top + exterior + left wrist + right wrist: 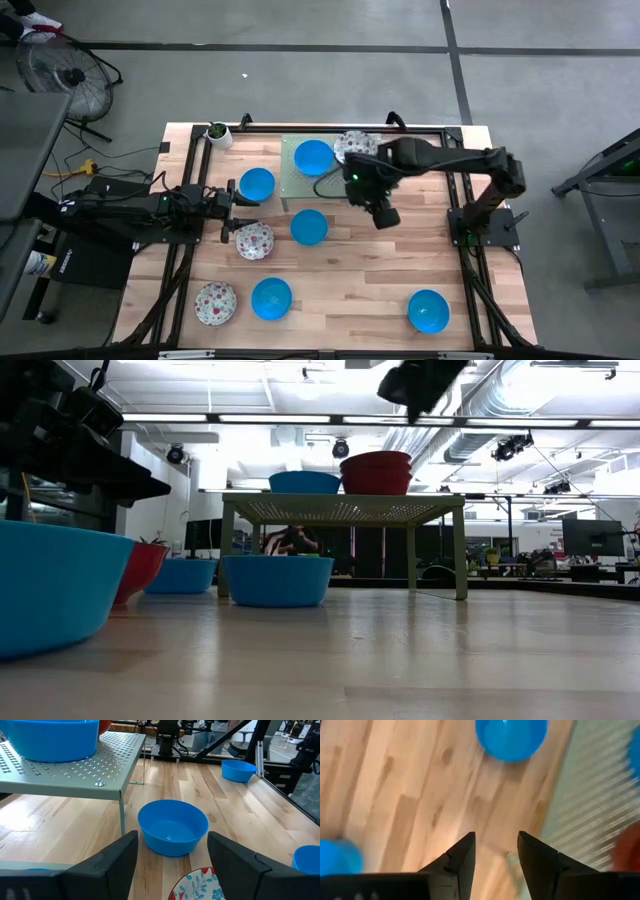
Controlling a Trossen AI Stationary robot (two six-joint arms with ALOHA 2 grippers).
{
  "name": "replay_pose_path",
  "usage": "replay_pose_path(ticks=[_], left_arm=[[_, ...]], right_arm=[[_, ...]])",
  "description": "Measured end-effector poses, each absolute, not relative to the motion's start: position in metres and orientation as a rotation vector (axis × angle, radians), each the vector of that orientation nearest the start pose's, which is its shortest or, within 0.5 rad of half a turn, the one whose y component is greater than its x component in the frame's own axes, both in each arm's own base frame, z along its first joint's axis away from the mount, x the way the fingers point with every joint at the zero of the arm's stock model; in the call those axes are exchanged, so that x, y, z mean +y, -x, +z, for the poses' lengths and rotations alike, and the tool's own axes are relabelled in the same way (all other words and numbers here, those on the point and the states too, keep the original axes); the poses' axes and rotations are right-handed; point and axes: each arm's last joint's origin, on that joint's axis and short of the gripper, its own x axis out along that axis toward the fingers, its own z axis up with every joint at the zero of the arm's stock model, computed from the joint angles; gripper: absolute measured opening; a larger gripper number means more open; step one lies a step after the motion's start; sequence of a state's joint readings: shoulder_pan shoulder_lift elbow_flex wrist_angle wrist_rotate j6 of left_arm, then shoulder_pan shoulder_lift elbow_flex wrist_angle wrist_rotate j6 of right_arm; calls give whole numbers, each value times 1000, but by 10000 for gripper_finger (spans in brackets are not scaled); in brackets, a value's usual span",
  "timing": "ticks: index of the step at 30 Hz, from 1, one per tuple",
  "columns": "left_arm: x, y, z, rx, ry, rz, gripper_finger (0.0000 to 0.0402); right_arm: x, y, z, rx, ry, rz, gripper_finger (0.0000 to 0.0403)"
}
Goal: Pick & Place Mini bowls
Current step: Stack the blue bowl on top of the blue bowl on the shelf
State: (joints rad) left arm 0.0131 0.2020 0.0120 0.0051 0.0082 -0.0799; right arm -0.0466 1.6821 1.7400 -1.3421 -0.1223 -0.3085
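- Wooden surface [360, 290] is seen from above; a green perforated stand [300, 180] sits at upper centre of the frame.
- On the stand: one blue bowl [314, 157] and, beside it to the right, a floral bowl [352, 146] partly covered by the right arm.
- In the low view the stand [345, 509] appears as a small raised table carrying a blue bowl [304, 482] and a red-sided bowl [376, 472].
- Blue bowls loose on the surface: one left of the stand [257, 184], one at centre [309, 227], one at lower centre [271, 299], one at lower right [428, 310].
- Floral bowls on the surface: one at left centre [253, 240], one at lower left [214, 303].
- Small white pot with green plant [218, 133] is noted at the upper left corner of the surface.
- Left tool [226, 208] lies low at left centre, between the blue bowl left of the stand and the floral bowl just below it; fingers apart, nothing held. In its wrist view the centre blue bowl [172, 826] is framed between the fingers [112, 857], with a floral rim [197, 885] at the bottom edge.
- Right tool [383, 215] hangs above the surface just right of the centre blue bowl, off the stand's lower right corner; fingers [457, 860] apart, empty. A blue bowl [511, 737] is seen at the top of its wrist view.
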Motion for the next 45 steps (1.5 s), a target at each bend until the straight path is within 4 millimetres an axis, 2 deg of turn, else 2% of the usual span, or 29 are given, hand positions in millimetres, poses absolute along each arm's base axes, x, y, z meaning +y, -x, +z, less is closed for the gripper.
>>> replay_pose_path(ticks=[10, 16, 21, 32, 39, 45], left_arm=[[1, -108, 151, 185, 81, 12, 234], [1, -108, 151, 185, 81, 12, 234], [1, -108, 151, 185, 82, 12, 234], [1, -108, 151, 184, 81, 12, 234], [1, -108, 151, 185, 82, 12, 234], [1, -108, 151, 185, 82, 12, 234]], right_arm=[[20, -237, 309, 1309, -187, 57, 133], [50, -208, 287, 1336, -418, 51, 133], [82, -201, 276, 1367, -530, 188, 133], [152, -191, 247, 1481, -846, 110, 133], [190, -194, 223, 1493, -939, -29, 133], [208, -189, 204, 1469, -1051, -294, 133]])
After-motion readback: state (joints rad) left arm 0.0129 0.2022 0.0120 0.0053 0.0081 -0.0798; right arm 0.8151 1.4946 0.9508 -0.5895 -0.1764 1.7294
